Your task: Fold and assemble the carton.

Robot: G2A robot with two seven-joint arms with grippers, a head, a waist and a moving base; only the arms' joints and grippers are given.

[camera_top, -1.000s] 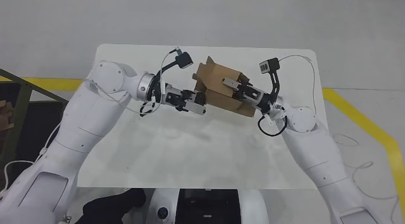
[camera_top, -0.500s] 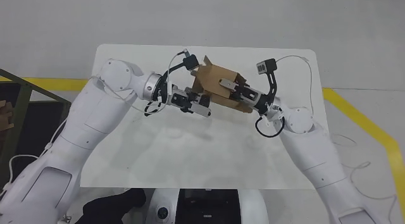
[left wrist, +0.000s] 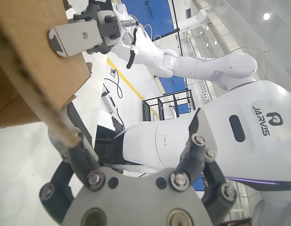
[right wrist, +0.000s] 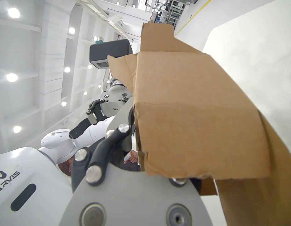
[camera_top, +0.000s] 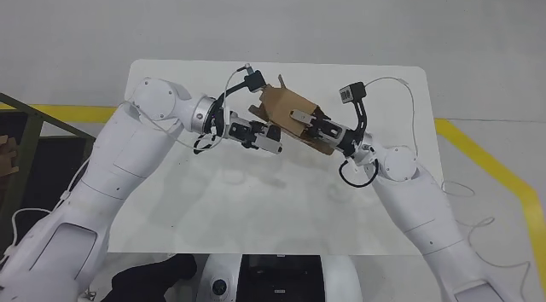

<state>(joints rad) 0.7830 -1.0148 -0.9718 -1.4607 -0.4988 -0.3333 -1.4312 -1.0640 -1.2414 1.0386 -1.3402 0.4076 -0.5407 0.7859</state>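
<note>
Though half-formed, brown carton, flaps ajar.

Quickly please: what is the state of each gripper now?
Left gripper: open, with the carton edge against it.
Right gripper: shut on the carton.

- Left arm and right arm: glossy white rounded shells.
- Black cables loop at both wrists.
- Grey wrist plate with silver screws and black linkage bars.
</note>
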